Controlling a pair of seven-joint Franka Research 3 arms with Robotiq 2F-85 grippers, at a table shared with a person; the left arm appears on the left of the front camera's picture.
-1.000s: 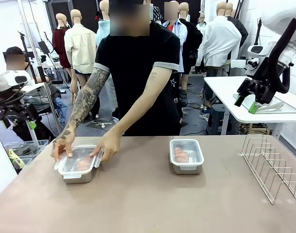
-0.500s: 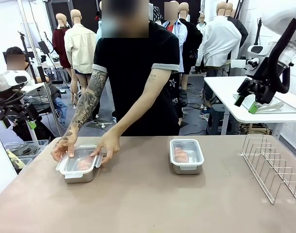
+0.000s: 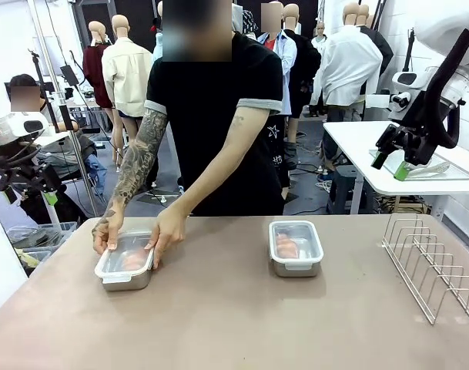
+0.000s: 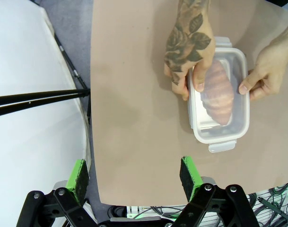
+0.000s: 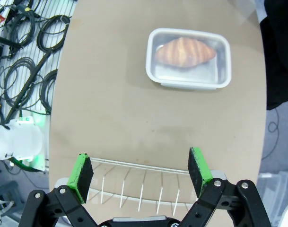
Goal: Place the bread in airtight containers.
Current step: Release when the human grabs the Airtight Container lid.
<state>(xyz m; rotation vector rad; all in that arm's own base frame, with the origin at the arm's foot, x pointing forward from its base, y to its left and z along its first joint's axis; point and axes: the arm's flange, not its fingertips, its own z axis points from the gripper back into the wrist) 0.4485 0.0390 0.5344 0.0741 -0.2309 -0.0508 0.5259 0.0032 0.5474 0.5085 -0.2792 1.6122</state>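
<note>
Bread (image 4: 217, 93) lies in the left tin (image 3: 126, 267) at nine o'clock, both the person's hands (image 3: 162, 233) pressing its lid. Right tin (image 3: 295, 247), at centre, appears lidded. Left gripper (image 4: 134, 173) and right gripper (image 5: 140, 171) hang released, empty. Next: snap the clips.

Bright, even light from overhead in the front view; the table (image 3: 234, 308) is a flat matte tan with no glare; soft shadows only, close under the tins (image 3: 126, 266) and the rack (image 3: 434, 266); the white wall at the right is near blown out; focus is sharp up close, softer far back; the left wrist view is crisp, a white surface (image 4: 35, 118) at its left washed out to plain white; faint sheen on the lid (image 4: 219, 101); the right wrist view is clear, straight edges bowing toward the borders.
</note>
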